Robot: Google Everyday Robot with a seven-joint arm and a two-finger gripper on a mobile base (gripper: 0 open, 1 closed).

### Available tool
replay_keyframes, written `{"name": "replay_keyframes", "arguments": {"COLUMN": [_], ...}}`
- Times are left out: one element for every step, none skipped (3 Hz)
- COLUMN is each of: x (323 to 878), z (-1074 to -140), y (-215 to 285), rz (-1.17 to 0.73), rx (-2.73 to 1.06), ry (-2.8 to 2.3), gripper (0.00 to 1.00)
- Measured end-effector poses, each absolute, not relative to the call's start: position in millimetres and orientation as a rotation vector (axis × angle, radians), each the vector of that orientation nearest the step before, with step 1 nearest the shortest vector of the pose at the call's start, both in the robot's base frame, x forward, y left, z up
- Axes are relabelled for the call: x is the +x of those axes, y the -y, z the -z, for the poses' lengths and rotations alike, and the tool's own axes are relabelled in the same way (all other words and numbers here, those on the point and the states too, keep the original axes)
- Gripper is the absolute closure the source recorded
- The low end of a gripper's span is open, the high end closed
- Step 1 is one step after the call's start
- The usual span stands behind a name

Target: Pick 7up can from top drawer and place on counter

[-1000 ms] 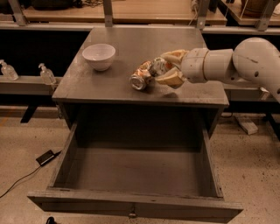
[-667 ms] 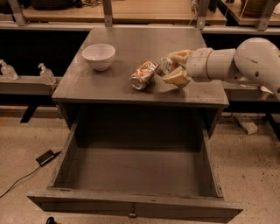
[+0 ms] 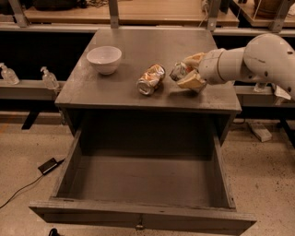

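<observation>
Located over the right part of the flat, square, matte dark-grey counter [image 3: 138, 44]: two-finger gripper [image 3: 183, 73] with tan fingers [image 3: 193, 81], mounted on a white rounded robot arm [image 3: 258, 57] reaching in from the right edge of the view.

Gripper state: opening around the small dented silvery-white 7up can [image 3: 178, 71], one finger on the far side and one on the near side, gap wider than the can itself. Low above the counter surface, right of centre. Unable to tell whether the can's underside touches the surface or is just clear of it.

Just left of the 7up can, apart from the fingers: orange-gold dented can [image 3: 151, 79], lying on its side on the counter, open end turned toward the camera and slightly left.

Further left, near the back-left corner of the counter: white round ceramic bowl [image 3: 104, 59], upright, well apart from both cans.

Below the counter: wide, shallow dark-grey top drawer [image 3: 68, 162], pulled fully out toward the camera, flat front lowest in view with a small metal knob [image 3: 138, 226] at its middle.

Behind the counter: light wooden tabletop [image 3: 161, 13] with grey metal uprights.

On the ledge at left: two small clear pump bottles [image 3: 48, 77], upright, side by side.

On the speckled floor [image 3: 258, 184] left of the drawer: small black flat device [image 3: 47, 166] with a thin cable trailing off toward the lower left.
</observation>
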State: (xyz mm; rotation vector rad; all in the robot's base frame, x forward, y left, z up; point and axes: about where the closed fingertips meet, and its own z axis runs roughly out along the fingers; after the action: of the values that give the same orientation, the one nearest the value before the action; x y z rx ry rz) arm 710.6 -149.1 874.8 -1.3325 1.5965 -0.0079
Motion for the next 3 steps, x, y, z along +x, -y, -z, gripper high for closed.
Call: {"name": "replay_keyframes", "arguments": {"x": [711.6, 711.8, 712.1], "z": [-871.6, -870.4, -868.9], "y": [149.2, 146.7, 144.3], "rz": [0.01, 0.005, 0.001], "rx": [-1.338, -1.341, -1.344], "ry": [-1.606, -1.605, -1.604], "gripper": [0.39, 0.15, 0.0]}}
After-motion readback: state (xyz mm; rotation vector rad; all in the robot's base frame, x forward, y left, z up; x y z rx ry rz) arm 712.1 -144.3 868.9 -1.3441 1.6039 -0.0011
